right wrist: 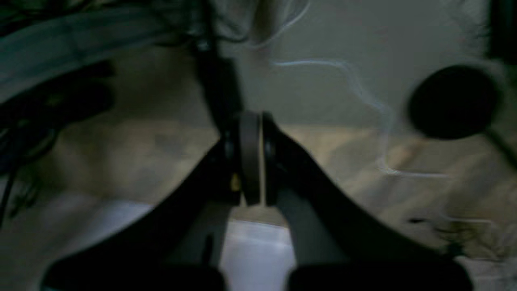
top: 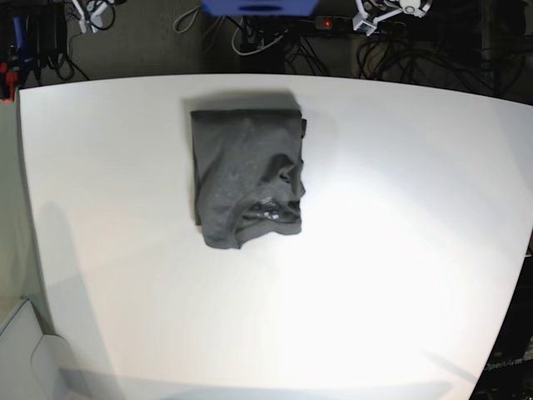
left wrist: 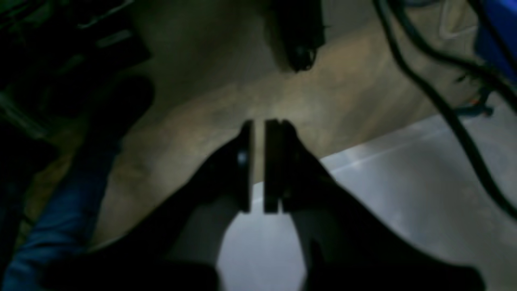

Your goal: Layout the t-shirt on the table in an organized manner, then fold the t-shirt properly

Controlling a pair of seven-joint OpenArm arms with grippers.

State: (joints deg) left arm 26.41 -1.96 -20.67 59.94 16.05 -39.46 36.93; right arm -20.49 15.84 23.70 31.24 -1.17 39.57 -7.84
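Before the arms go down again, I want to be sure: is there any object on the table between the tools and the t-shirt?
Nothing visible does. In the base view the t-shirt lies alone on the table, a folded bundle near the far edge, with bare white surface all around it. Neither arm shows in that view; the cables lie beyond the far edge.

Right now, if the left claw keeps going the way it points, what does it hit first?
Probably nothing on the table: the left claw, shut and empty, points past its edge toward the tan floor. Depth is unclear in this blurred view.
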